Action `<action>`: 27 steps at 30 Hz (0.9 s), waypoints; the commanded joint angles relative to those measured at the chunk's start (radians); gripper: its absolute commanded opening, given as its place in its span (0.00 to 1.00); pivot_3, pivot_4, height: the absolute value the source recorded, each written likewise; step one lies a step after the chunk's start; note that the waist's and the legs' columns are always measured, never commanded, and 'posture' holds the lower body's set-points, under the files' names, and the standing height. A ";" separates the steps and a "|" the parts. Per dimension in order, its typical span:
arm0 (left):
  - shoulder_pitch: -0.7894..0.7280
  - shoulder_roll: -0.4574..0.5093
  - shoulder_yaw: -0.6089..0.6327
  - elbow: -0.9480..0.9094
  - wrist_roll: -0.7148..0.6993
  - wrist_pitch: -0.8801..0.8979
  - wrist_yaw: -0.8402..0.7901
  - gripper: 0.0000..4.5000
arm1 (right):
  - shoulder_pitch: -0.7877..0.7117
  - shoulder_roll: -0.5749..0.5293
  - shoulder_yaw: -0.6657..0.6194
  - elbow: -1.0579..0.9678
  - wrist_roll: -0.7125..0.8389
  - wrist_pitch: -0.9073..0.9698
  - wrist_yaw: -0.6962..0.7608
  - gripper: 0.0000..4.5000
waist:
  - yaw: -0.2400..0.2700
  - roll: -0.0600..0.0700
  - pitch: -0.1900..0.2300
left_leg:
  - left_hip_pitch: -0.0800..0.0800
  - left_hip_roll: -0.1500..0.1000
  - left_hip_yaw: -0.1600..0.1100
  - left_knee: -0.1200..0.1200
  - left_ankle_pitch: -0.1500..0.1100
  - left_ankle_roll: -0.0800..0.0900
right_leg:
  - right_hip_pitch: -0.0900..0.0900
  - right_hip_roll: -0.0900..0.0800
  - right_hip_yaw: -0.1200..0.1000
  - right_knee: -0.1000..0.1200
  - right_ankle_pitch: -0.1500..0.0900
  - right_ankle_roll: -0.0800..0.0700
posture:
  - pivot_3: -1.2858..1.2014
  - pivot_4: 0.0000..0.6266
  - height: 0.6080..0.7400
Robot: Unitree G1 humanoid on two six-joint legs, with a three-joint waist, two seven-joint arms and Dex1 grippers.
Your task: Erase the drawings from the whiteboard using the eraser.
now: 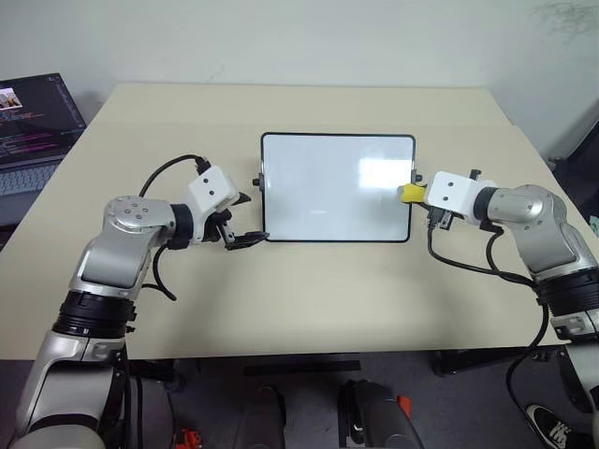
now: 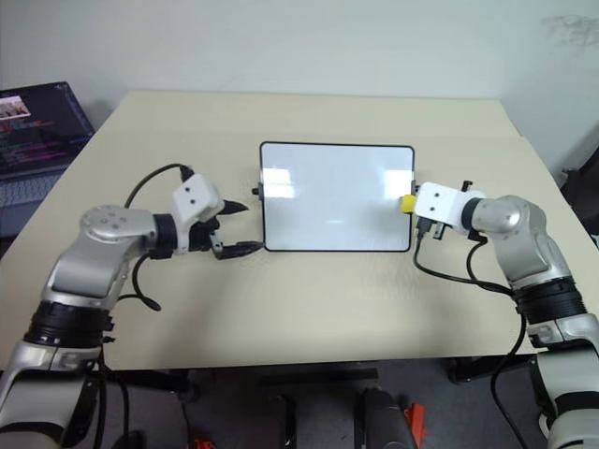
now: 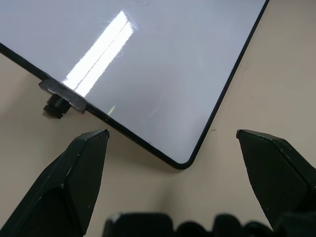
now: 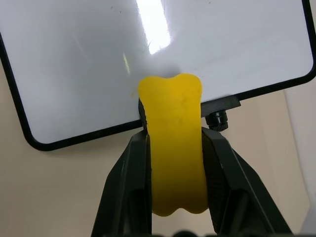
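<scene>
On the beige worktop (image 1: 309, 290) the left gripper (image 1: 241, 219) hovers, jaws apart, at the whiteboard (image 1: 337, 187)'s near-left corner. The right gripper (image 1: 418, 193), at its 3 o'clock edge, clamps the yellow eraser (image 1: 411, 193). The board looks clean, perhaps. A laptop (image 1: 33, 126) sits far at 10 o'clock.

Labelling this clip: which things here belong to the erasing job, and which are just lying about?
Job:
- whiteboard, no drawings visible
- yellow eraser, clamped in right gripper
- left gripper, open at the board's corner

Lying about:
- laptop, on the table
</scene>
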State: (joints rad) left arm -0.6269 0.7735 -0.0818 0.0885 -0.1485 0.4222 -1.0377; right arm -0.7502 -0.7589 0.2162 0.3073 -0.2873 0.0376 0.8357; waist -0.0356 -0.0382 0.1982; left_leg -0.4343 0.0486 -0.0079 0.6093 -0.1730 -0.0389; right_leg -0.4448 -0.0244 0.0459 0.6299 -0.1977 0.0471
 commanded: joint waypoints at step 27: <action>-0.044 0.022 0.018 -0.011 -0.008 -0.035 -0.024 1.00 | -0.021 -0.066 -0.052 0.034 0.018 -0.050 -0.017 0.23 | 0.000 0.000 0.000 | 0.005 0.000 0.000 0.006 0.001 0.000 | 0.002 0.001 0.001 0.013 -0.003 -0.006 | 0.52 0.24 1.00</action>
State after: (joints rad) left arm -0.6414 0.7859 -0.0815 0.0888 -0.1536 0.4062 -1.0594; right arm -0.7522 -0.8095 0.2047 0.3560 -0.2880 0.0048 0.8271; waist -0.0353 -0.0382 0.1982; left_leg -0.4285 0.0484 -0.0083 0.6152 -0.1721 -0.0387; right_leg -0.4428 -0.0237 0.0473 0.6439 -0.2005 0.0411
